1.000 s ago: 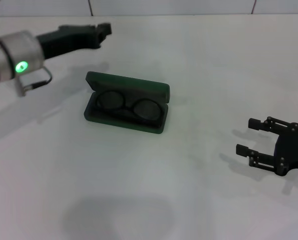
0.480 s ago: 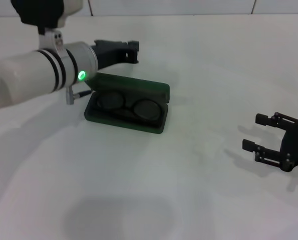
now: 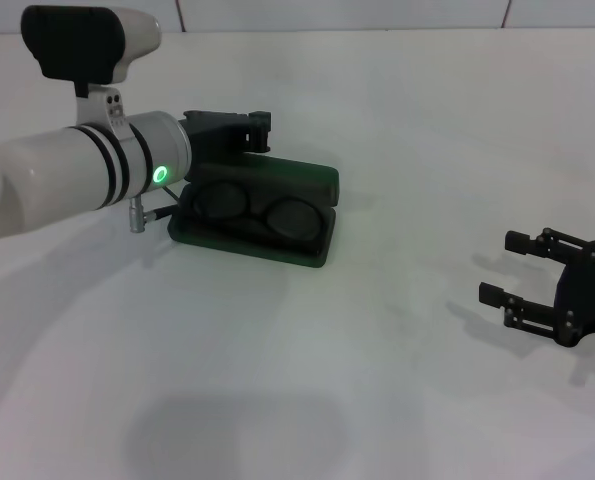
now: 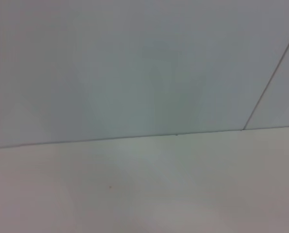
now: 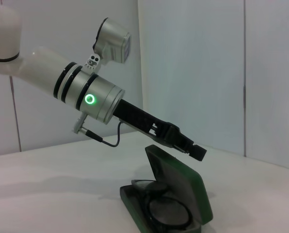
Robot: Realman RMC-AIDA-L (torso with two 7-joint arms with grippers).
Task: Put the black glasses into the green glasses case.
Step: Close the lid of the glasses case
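The green glasses case lies open on the white table, left of centre in the head view. The black glasses rest inside it, lenses up. My left gripper reaches in from the left and sits at the top edge of the raised lid, its fingers together. In the right wrist view the same left gripper hovers just over the lid, with the glasses in the tray below. My right gripper stays open near the right edge, far from the case.
The white table stretches bare in front of and to the right of the case. A tiled wall runs along the far side. My left forearm crosses the table's left part.
My left arm has swung right and down until its gripper reaches the lid's top edge. The lid has not moved. The right gripper barely shifted.
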